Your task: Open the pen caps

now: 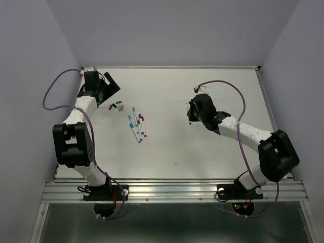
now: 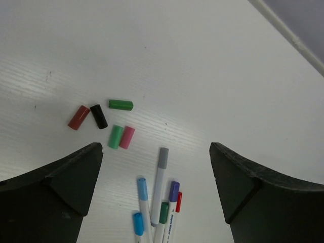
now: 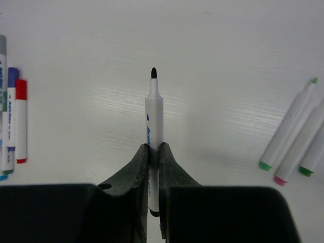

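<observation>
R pincer (image 3: 154,148) clamps pen (image 3: 154,106), well off table (image 1: 202,152) edges.

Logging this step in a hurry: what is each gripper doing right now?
left gripper: open, jaws wide apart, holding nothing.
right gripper: closed on an uncapped black-tipped pen.

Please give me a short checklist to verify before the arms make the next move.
1. Left gripper open, empty: ok.
2. Right gripper shut on the black pen: ok.
3. Its tip bare: ok.
4. Black cap on the table beside other loose caps: ok.
5. Pile of pens all opened: not ok, several show caps.
6. Bare table beside the opened pens for setting down: ok.
</observation>
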### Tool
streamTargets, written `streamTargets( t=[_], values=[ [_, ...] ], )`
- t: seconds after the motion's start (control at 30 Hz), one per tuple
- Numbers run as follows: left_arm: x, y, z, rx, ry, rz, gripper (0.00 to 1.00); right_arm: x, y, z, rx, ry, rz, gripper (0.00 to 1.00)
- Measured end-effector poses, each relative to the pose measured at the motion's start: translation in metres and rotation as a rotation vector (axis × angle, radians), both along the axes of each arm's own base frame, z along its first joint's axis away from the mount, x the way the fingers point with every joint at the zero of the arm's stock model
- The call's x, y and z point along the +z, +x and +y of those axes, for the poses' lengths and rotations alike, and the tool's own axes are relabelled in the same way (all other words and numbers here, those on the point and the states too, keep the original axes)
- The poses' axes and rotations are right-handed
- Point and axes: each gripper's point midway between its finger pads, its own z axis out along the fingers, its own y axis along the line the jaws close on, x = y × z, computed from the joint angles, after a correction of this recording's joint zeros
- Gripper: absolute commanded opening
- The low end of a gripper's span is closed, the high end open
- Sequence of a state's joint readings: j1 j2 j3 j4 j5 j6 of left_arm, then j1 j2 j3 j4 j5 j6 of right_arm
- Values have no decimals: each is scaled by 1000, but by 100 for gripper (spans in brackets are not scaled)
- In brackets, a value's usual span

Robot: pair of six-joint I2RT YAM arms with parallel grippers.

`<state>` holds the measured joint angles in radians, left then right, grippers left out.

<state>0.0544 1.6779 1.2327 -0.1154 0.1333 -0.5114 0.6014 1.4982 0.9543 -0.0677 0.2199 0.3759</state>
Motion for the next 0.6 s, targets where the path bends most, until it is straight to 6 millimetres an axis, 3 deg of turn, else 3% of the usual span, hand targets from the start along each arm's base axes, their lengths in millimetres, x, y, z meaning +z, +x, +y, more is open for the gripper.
streamTargets(
  t=[0.13,0.33,0.47,0.6],
  values=[
    [34,-3,-6,-35,-12,-85,99,-7,11,-34,-134,-16,28,2],
    [54,-16,-9,-48,-14,-130,99,-40,17,-77,-300,-102,102,4],
    [62,-20,-9,-47,-12,-150,99,-62,15,-86,-333,-165,153,4],
    [65,-21,-9,-47,-11,-158,99,-72,20,-90,-356,-193,170,6]
  ],
)
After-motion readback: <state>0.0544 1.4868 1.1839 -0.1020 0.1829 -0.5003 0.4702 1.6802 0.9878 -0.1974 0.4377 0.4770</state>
